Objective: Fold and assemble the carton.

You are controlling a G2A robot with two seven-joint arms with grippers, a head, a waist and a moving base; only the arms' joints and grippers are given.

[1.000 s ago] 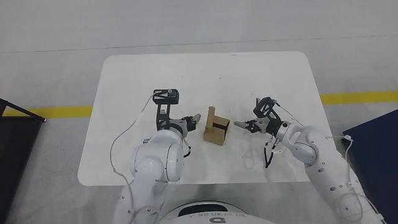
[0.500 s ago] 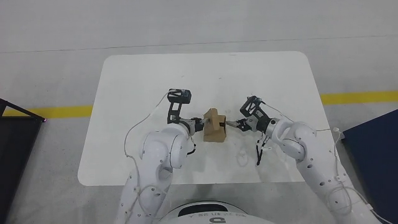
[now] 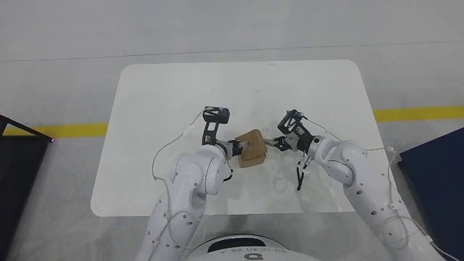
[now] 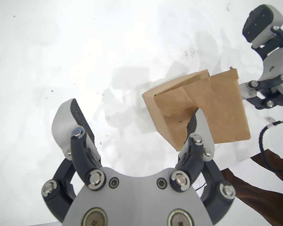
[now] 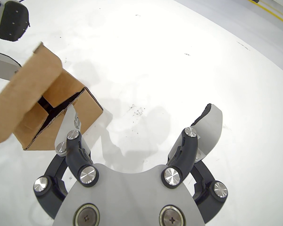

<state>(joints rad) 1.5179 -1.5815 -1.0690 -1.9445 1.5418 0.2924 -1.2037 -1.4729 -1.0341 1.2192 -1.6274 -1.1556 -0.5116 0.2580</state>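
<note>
Top view: carton [image 3: 252, 148] at centre-front of the bench [image 3: 290, 87], skewed, between left end effector [image 3: 233, 149] and right end effector [image 3: 272, 143]; long axis hard to call. A second ago the flap stood upright and the arms were back; now it leans over the top and both have closed in.

Left wrist view: left end effector [image 4: 135, 109] spread, one finger touching the carton's flap (no pinch).

Right wrist view: right end effector [image 5: 141, 108] spread, one finger at the carton's [image 5: 37, 78] open end, which faces it.

The carton [image 3: 252, 148] is showing plain brown; the worktop [image 3: 159, 101] is showing white with faint dark specks; the left tool [image 4: 135, 105] and right tool [image 5: 140, 106] are showing silver-grey with black ribbing.
</note>
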